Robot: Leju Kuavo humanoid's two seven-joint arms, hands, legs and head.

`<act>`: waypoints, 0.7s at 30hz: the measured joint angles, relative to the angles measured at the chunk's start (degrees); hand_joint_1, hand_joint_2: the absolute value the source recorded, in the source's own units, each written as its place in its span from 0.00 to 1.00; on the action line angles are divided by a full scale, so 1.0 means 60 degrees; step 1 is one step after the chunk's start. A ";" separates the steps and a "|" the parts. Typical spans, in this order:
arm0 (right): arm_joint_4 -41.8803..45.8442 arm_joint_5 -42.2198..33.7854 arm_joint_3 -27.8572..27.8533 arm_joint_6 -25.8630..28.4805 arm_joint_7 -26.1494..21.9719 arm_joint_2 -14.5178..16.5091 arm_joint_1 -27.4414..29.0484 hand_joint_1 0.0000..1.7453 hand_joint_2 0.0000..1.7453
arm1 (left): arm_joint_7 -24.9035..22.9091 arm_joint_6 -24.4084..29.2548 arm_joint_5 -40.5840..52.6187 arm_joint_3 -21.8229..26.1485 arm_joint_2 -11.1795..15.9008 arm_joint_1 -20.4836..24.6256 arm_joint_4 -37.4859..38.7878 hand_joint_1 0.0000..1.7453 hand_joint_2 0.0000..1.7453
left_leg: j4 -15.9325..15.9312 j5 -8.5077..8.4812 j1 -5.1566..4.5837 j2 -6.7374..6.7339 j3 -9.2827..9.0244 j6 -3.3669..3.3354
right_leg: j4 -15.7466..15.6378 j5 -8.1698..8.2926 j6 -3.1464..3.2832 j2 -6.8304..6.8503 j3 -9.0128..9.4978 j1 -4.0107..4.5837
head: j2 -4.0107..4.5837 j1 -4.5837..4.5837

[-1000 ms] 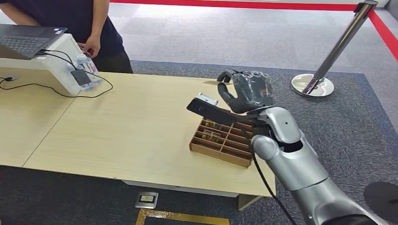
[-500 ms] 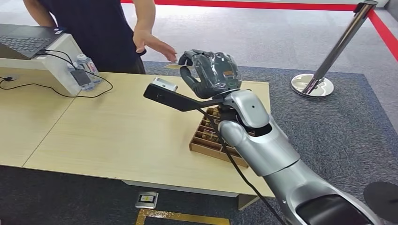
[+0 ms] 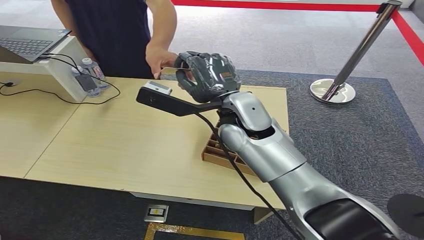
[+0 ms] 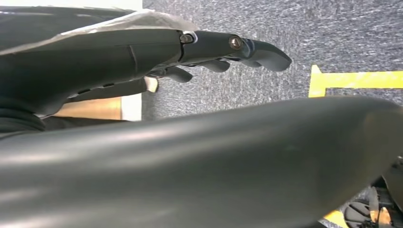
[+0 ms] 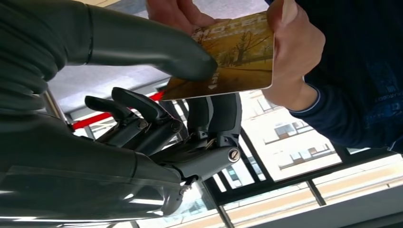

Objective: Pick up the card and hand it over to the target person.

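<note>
The card (image 5: 237,57), yellow-brown with a printed tree scene, is pinched between the thumb and fingers of my right hand (image 5: 142,118). In the head view, my right hand (image 3: 207,75) is raised over the far edge of the table, and the card (image 3: 169,68) shows as a thin edge. A person (image 3: 115,30) in a dark shirt stands behind the table. The person's hand (image 5: 294,52) grips the far side of the card, so we both hold it. My left hand (image 4: 142,52) hangs over the carpet with its fingers stretched out and nothing in them.
A wooden divided box (image 3: 220,150) sits on the light wood table (image 3: 100,140), under my right arm. A laptop (image 3: 30,42) on a white stand, cables and water bottles (image 3: 90,70) are at the far left. A metal stanchion (image 3: 350,65) stands at the right on the carpet.
My right arm has swung left and farther out, carrying the card. The person stepped right, reached out and took hold of the card's other side.
</note>
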State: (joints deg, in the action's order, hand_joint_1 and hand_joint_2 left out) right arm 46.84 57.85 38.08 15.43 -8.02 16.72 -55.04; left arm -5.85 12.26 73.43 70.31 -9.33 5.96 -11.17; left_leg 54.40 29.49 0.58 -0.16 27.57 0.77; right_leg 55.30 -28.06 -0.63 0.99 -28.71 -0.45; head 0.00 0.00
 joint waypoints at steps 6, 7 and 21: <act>-0.0093 -0.0718 -0.0188 -0.0117 -0.0266 -0.0003 -0.0053 0.94 1.00 | 0.0013 0.0032 0.0027 -0.0035 0.0032 -0.0006 0.0008 0.00 0.00 | 0.0001 -0.0003 0.0001 0.0001 0.0000 0.0003 | 0.0002 0.0001 0.0001 0.0002 -0.0001 0.0000 | 0.0000 0.0000; -0.0064 -0.0814 -0.0219 -0.0118 -0.0315 -0.0013 -0.0035 0.89 1.00 | 0.0006 0.0030 0.0034 -0.0042 0.0036 -0.0006 0.0009 0.00 0.00 | 0.0002 -0.0005 0.0001 0.0002 0.0003 0.0003 | 0.0001 0.0002 0.0001 0.0001 -0.0003 0.0001 | 0.0000 0.0000; 0.3222 -0.3362 -0.1008 -0.0780 -0.0839 -0.1641 0.1909 0.00 1.00 | 0.0093 0.0103 -0.0300 0.0240 -0.0064 -0.0031 0.0020 0.00 0.00 | -0.0005 -0.0012 0.0006 0.0041 -0.0003 0.0001 | -0.0021 0.0001 -0.0002 0.0042 0.0020 0.0006 | 0.0000 0.0000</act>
State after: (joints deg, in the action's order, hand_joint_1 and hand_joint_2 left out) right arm 66.17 37.68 32.03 10.75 -13.05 6.88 -43.59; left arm -5.29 12.88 71.63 71.75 -9.72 5.78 -11.05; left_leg 54.37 29.41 0.62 0.09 27.55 0.78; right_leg 55.18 -28.06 -0.64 1.24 -28.59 -0.42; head 0.00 0.00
